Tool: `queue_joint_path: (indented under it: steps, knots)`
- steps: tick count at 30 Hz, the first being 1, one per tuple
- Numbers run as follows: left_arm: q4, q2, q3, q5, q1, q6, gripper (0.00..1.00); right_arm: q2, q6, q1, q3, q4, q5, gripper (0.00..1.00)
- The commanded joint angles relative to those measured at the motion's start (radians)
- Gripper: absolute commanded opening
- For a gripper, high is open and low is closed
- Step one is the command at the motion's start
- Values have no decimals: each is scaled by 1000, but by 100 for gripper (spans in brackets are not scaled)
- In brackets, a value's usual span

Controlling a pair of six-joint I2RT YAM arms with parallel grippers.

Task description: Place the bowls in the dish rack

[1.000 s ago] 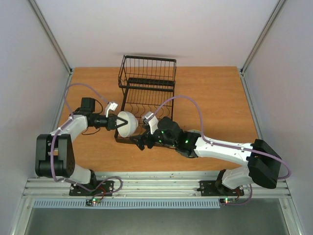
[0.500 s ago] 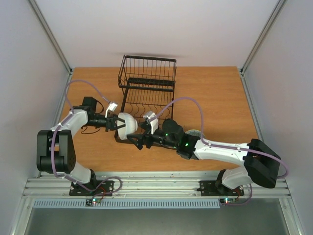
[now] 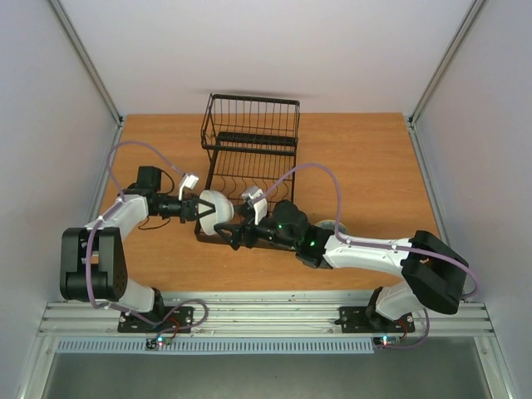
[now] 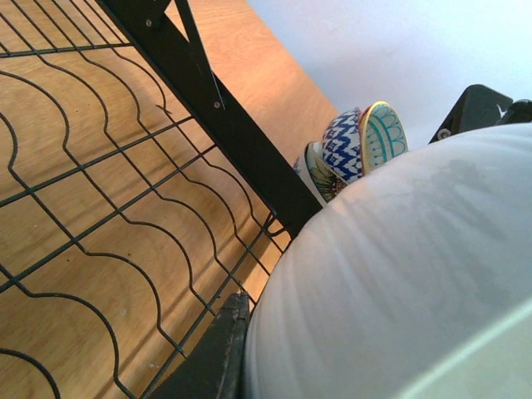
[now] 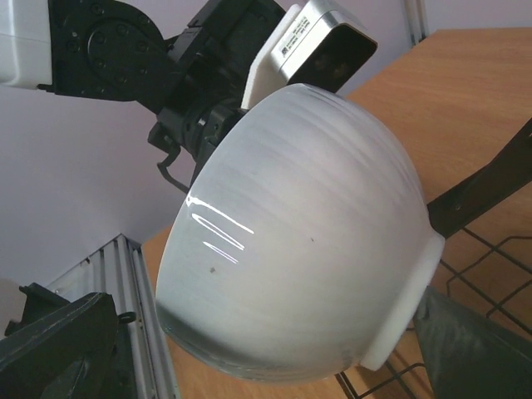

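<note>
My left gripper (image 3: 202,208) is shut on a plain white bowl (image 3: 214,206) and holds it tilted on its side over the near left corner of the black wire dish rack (image 3: 249,158). In the left wrist view the bowl (image 4: 399,274) fills the lower right, against one finger (image 4: 212,357). My right gripper (image 3: 226,233) is open just beside the bowl. In the right wrist view the bowl (image 5: 299,233) sits between its spread fingers (image 5: 50,349). Blue-and-white patterned bowls (image 4: 357,145) lie beyond the rack's frame.
The rack's curved slot wires (image 4: 100,166) lie right under the held bowl, with its taller basket section (image 3: 251,120) at the far end. A bowl (image 3: 332,224) shows partly behind my right arm. Bare wooden table (image 3: 366,166) lies right of the rack.
My right arm has reached left, bringing its open gripper up to the white bowl. My left gripper and the bowl have barely shifted.
</note>
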Motion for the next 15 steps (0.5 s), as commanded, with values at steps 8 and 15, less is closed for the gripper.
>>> queue_joint_path:
  steps: [8, 15]
  knots:
    - [-229, 6, 80, 135, -2, 196, 1, 77, 37, 18, 63, 85, -57, 99]
    - [-563, 78, 169, 172, -1, 536, 1, 58, 34, 18, 46, 66, -4, 98]
